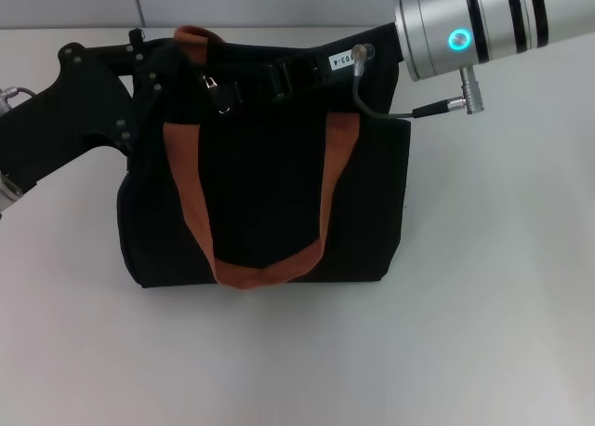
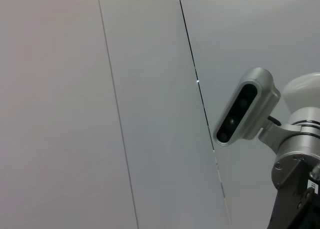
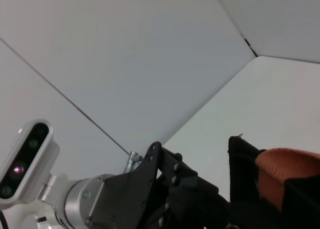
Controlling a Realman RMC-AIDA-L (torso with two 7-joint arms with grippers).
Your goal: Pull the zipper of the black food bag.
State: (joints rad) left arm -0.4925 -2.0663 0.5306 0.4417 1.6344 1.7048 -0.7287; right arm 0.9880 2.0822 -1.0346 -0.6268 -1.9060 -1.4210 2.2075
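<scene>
The black food bag stands upright in the middle of the white table, one orange-brown handle hanging down its front. The silver zipper pull sits on the zip line at the bag's top, left of centre. My right gripper reaches in from the upper right along the bag's top and ends right by the pull. My left gripper comes from the left and is at the bag's upper left corner. The right wrist view shows the left gripper beside the bag's edge and a handle.
The white table surrounds the bag, with a pale wall behind. A grey cable loops from the right wrist over the bag's upper right corner. The left wrist view shows only wall panels and the right arm's wrist camera.
</scene>
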